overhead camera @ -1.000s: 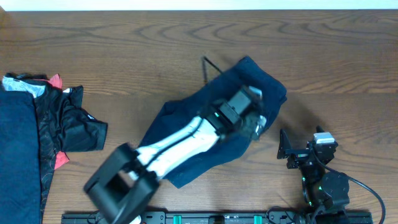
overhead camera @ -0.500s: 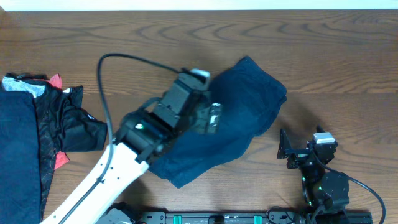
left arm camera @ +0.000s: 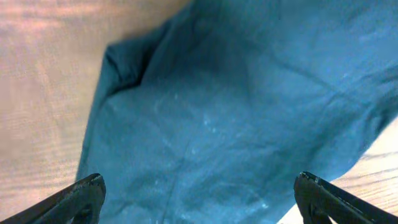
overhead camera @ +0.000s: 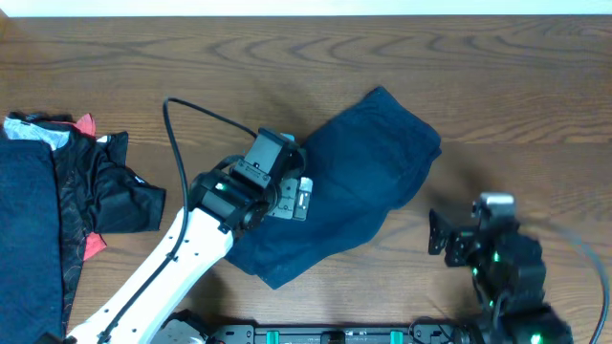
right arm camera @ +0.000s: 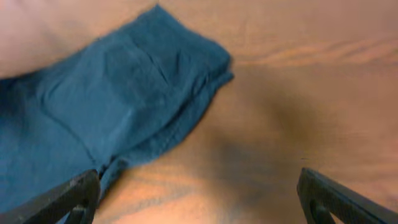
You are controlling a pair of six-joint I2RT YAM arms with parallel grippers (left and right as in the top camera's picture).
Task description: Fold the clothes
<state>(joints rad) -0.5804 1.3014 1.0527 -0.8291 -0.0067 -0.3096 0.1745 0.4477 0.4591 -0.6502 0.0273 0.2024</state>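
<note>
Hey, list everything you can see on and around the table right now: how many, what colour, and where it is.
blue garment: one, dark blue, middle of the table
clothes pile: one heap, black and navy with red bits, left edge of the table
table: one, brown wood, under everything
left arm: one, white, reaching from the front edge over the blue garment's left side
left pincer: one, black, open, above the blue garment
right arm: one, black, front right, over bare wood
right pincer: one, black, open, holding nothing
</note>
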